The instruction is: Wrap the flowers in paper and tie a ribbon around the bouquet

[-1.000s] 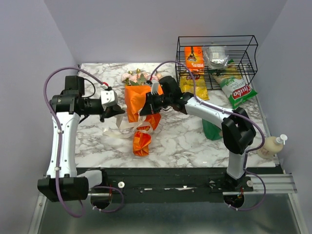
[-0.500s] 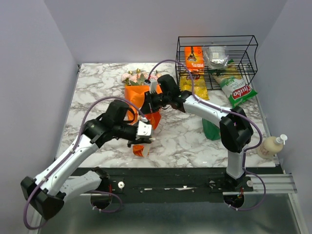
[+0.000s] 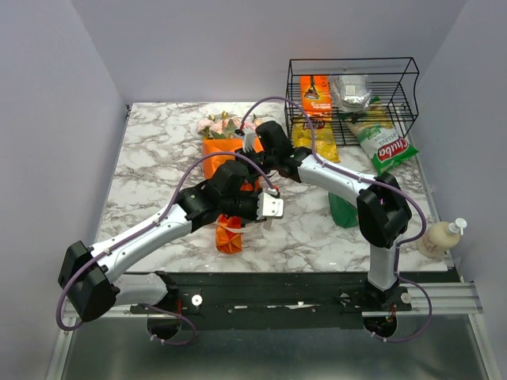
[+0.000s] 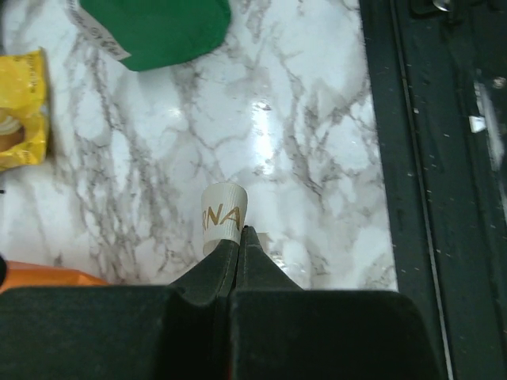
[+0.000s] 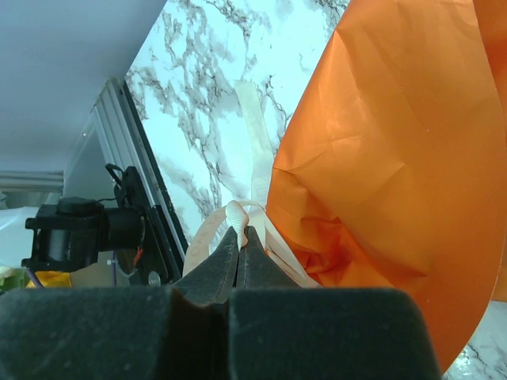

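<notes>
The left claw [image 4: 242, 237] is clenched on one end of the ribbon [image 4: 221, 226]. A short printed stub sticks out past its tips, over bare tabletop [image 4: 309, 142] at the near middle. A green packet [image 4: 158, 24] and a yellow packet [image 4: 16, 111] lie beyond it. The arm reaches across in front of the bouquet [image 3: 226, 190], probably so this end is drawn out to the right, away from the wrap.

The right claw [image 5: 242, 231] is also clenched. It pinches a cream strand where the ribbon loops right beside the orange paper [image 5: 380, 158]. Held that close to the sheet, it looks like the anchor for the left claw's pull, so the tie can cinch rather than slide.

From above, the bouquet lies in the middle of the tabletop. The flowers [image 3: 226, 124] point to the far side and the flared paper tail [image 3: 230, 237] lies near. A pale band shows at the narrow part. Whether a knot has formed there cannot be told, because the arms cover it.
</notes>
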